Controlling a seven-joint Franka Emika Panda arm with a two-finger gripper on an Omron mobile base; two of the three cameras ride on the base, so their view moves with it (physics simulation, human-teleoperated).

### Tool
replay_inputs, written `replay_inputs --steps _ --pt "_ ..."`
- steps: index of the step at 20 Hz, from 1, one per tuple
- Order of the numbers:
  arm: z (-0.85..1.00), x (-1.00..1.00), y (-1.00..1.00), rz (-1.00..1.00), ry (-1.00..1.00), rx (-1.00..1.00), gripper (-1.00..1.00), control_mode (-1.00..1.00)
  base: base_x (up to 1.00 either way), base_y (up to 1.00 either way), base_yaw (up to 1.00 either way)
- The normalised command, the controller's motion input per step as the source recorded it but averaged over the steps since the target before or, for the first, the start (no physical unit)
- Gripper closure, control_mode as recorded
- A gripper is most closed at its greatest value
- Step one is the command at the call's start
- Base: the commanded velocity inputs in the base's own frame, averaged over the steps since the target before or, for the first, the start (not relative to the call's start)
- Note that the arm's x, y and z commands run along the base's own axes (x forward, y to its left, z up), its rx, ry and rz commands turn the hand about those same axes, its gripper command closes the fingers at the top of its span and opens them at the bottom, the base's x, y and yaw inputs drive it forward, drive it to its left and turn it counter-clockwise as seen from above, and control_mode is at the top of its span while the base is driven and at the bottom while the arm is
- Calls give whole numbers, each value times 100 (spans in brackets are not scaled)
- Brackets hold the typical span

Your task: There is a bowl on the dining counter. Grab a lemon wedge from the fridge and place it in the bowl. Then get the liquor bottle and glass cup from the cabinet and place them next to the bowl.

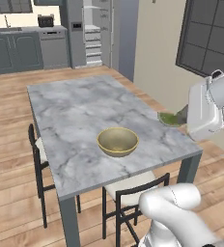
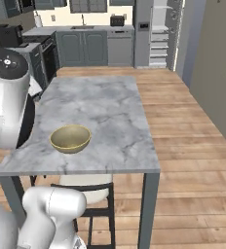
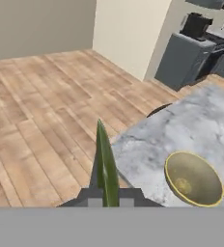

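Note:
The olive-tan bowl (image 1: 117,141) (image 2: 70,138) (image 3: 193,179) stands empty near the front of the marble dining counter (image 1: 75,106) (image 2: 112,104) (image 3: 181,128). My gripper (image 1: 179,117) (image 3: 106,195) hovers over the counter's right edge, to the right of the bowl. It is shut on a thin green lemon wedge (image 1: 170,118) (image 3: 105,161), which stands up between the fingertips in the hand view. The fridge (image 1: 77,31) (image 2: 144,31) is far back with a door open and its shelves showing. The liquor bottle, glass cup and cabinet are out of view.
Dark chairs sit at the counter's left side (image 1: 36,154) and front (image 1: 133,193) (image 2: 93,194). Grey kitchen units (image 1: 17,50) (image 2: 93,46) line the back wall. A dark window (image 1: 210,34) is on the right wall. Wooden floor surrounds the counter.

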Motion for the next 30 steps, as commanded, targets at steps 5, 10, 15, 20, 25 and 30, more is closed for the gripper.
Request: replay_inputs --steps 5,10,15,20,25,30 --pt "-32 71 25 7 44 -17 100 -100 0 0 0" --pt "-42 37 0 2 28 -8 100 -100 0 0 0" --pt "-42 17 -14 0 9 0 100 -100 0 0 0" --pt "-40 28 -19 0 1 0 100 -100 0 0 0" --pt "-35 46 -5 -1 0 0 100 -100 0 0 0" --pt "-35 62 0 -6 0 -4 100 -100 0 0 0"
